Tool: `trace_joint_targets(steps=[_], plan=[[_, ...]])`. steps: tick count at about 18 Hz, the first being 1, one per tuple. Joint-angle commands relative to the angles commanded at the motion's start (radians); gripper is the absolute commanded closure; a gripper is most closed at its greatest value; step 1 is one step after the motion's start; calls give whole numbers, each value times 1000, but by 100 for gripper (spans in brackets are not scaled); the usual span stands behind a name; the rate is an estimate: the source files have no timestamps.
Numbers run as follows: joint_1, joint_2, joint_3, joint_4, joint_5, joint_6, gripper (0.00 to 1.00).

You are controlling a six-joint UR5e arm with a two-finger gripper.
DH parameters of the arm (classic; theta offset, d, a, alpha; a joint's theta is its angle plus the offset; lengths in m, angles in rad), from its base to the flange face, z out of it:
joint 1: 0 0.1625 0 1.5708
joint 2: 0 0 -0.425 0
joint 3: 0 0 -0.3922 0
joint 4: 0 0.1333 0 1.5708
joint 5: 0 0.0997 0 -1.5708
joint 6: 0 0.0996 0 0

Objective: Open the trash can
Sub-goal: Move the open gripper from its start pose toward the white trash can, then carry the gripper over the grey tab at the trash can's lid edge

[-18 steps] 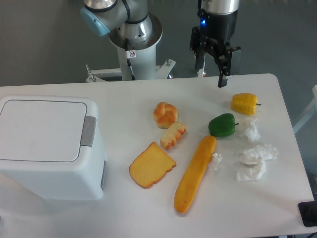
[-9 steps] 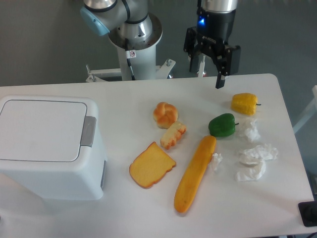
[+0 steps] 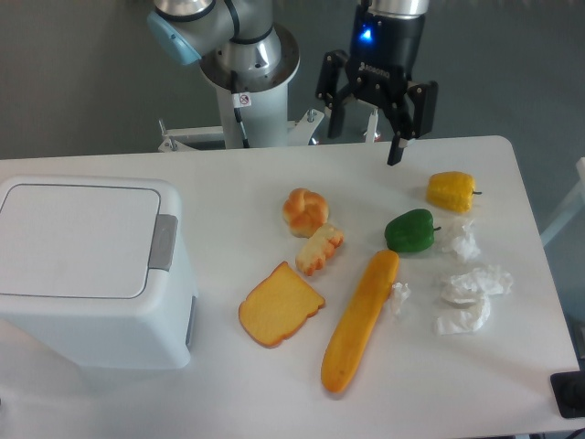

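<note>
Trash can (image 3: 91, 270) sits at the left end of the white bench (image 3: 274, 393), lid down flat, grey latch (image 3: 164, 242) on the lid's right edge facing the food. Hand (image 3: 364, 131) hangs over the far edge of the bench, top centre-right, well apart from the can; fingers spread wide w/ nothing between them, one dark finger (image 3: 397, 146) pointing down toward the bench, not touching anything. Blue light shows on the wrist above it. Arm base (image 3: 247, 78) stands behind the bench, left of the hand. Mid-bench: bread roll (image 3: 304, 210), w/ a small pastry piece (image 3: 320, 249) just below it, then a toast slice (image 3: 279, 305) nearer the front. Long baguette (image 3: 360, 318) lies diagonal, upper end near the green pepper (image 3: 409, 230). Yellow pepper (image 3: 452, 190) is further back-right, near the right edge. Crumpled white tissues (image 3: 470, 297) are scattered right of the baguette and below the peppers, one scrap touching the baguette's side, another just beside the green pepper. Dark object at the bottom-right corner of the view, too cropped to ID.
</note>
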Motion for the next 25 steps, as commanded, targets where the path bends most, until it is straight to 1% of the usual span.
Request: trace_joint_targets(steps=[2, 5, 8, 11, 13, 16, 18, 25], plan=[[-23, -5, 3, 17, 0, -54, 0], [-74, -17, 15, 20, 2, -111, 0], [-81, -22, 25, 20, 3, -155, 0], [-104, -23, 25, 40, 6, -187, 0], [-109, -26, 28, 43, 6, -238, 0], [-124, -41, 32, 80, 3, -350, 0], [-137, -52, 34, 107, 3, -385, 0], [-158, -60, 34, 115, 2, -531, 0]])
